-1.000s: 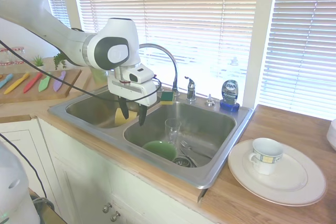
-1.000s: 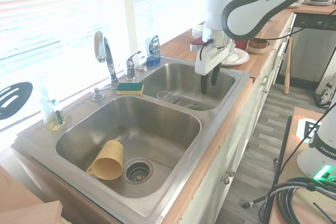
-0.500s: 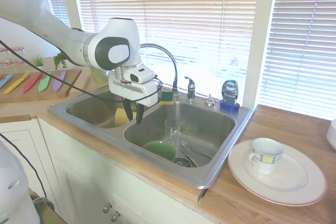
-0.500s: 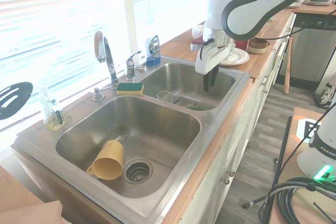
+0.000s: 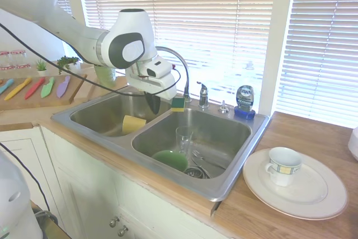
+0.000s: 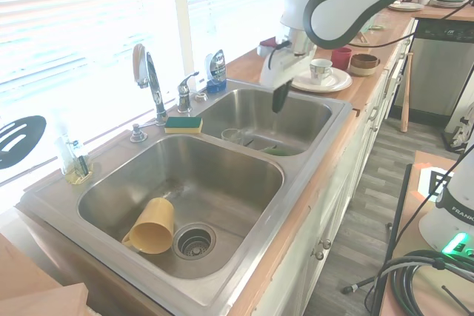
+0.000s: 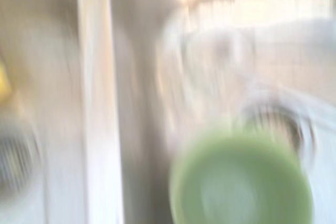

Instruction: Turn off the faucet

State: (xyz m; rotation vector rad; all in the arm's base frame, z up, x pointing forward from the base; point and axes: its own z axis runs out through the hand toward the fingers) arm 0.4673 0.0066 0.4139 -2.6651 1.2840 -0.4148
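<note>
One small lever handle (image 5: 202, 90) beside the faucet (image 5: 178, 62) on the sink's (image 5: 224, 186) back edge. Looks hard, shiny, slippery; best pushed at its tip. Gripper (image 5: 152, 103) jaws pressed together, holding nothing

Bright daylight through blinds (image 5: 224, 20), blown-out glare; wrist view heavily blurred.

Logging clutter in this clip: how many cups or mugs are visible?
3. A yellow cup on its side in one sink basin, a clear glass upright in the other, and a white mug on the counter plate. Others may be hidden.
</note>
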